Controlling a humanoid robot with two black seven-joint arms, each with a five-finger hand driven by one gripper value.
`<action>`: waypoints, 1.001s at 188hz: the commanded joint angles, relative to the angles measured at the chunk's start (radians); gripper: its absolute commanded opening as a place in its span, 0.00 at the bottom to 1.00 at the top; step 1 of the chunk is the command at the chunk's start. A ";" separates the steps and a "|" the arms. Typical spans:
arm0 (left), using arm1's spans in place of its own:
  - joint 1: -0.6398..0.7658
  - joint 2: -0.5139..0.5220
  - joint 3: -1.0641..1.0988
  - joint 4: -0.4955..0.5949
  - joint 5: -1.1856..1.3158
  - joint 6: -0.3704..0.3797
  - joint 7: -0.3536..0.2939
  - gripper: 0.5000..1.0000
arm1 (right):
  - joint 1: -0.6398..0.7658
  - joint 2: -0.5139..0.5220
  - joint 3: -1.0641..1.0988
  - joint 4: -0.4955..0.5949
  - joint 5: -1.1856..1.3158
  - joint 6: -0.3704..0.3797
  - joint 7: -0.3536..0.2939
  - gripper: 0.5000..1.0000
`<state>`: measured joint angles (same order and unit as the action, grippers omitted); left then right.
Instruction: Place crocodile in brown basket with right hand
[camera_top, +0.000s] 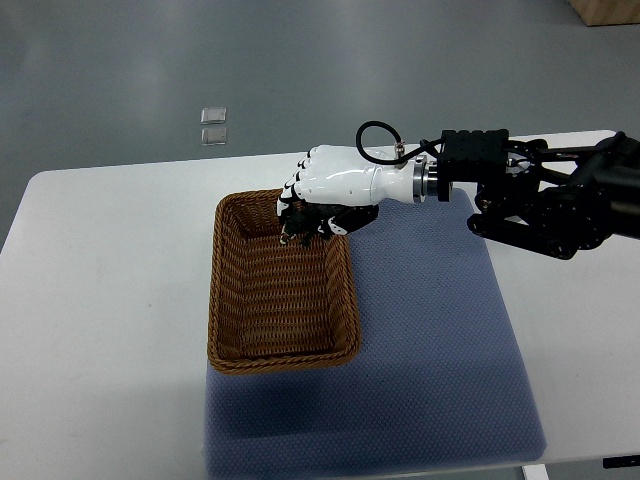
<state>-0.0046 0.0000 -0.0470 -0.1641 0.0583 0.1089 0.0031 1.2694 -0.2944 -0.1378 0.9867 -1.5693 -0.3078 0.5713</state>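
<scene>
My right hand (310, 215), white with dark fingertips, reaches in from the right and hovers over the far right corner of the brown wicker basket (235, 300). Its fingers curl downward around a small dark object, which looks like the crocodile (318, 219). Most of the crocodile is hidden under the palm, just above the basket's rim. No other object shows inside the basket. The left arm is out of view.
The basket sits on a blue-grey mat (430, 340) that covers the middle of the white table (100, 300). My right forearm (540, 200) spans the table's far right. Two small clear squares (213, 124) lie on the floor beyond the table.
</scene>
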 joint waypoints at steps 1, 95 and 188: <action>0.000 0.000 -0.001 0.000 0.000 0.000 0.000 1.00 | -0.007 0.024 0.000 0.004 0.000 -0.017 0.032 0.00; 0.000 0.000 0.001 0.000 0.000 0.000 0.000 1.00 | -0.070 0.051 0.001 0.026 -0.046 -0.091 0.035 0.72; 0.000 0.000 -0.001 0.000 0.000 0.000 0.000 1.00 | -0.074 0.004 0.110 -0.007 0.058 -0.071 0.024 0.85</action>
<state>-0.0047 0.0000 -0.0471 -0.1641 0.0583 0.1089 0.0031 1.1977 -0.2706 -0.0878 0.9939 -1.5760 -0.3964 0.5969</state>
